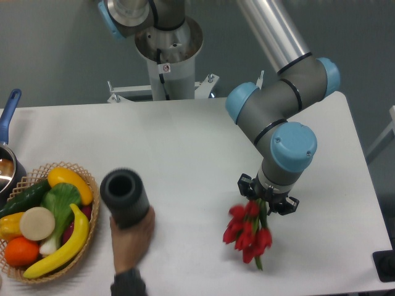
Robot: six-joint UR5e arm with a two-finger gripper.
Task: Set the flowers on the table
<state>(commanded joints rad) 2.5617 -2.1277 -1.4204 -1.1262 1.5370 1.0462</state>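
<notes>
From the fixed camera, the white rectangular table [185, 148] fills most of the frame; the grey-and-blue jointed robot arm [281, 105] reaches down over its right half, and the black two-finger gripper [266, 200] at its end is pinching the stems of a bunch of red artificial tulips with green stems [248, 233]; the blooms hang just below the gripper, blurred, over the table's right front part, and whether they touch the surface cannot be told; on the table's front left edge sits a woven wicker basket [86, 179] holding bananas, a cucumber, an orange and other toy produce; just right of the basket, a human hand [133, 237] grips an upright black cylindrical vase [125, 198]; at the table's far left edge, a blue-handled metal pot [8, 154] is partly cut off.
</notes>
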